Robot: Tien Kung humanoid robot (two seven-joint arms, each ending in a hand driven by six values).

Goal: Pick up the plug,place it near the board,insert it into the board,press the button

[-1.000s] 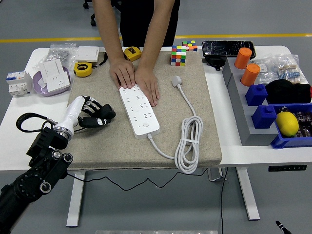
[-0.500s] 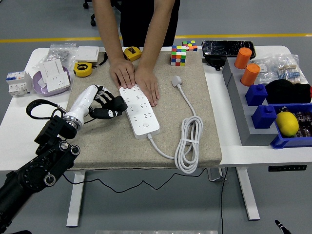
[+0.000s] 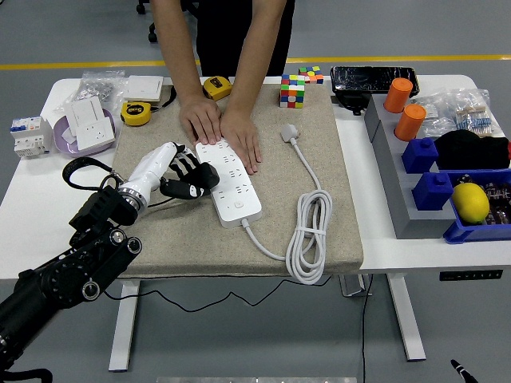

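White plug lies loose on the mat at about 1 o'clock from the power strip (image 3: 230,181), cord (image 3: 307,239) trailing to a coil at 5 o'clock; a person's hands (image 3: 222,128) pin the strip's far end. Our left hand (image 3: 185,177) sits at the strip's 9 o'clock edge, fingers loosely curled, holding a black plug, maybe touching, can't tell; right arm not visible. We'd judge the plug light and rigid but smooth, with stiff cord drag, so we'd keep our grip on the plug body, not the cord.
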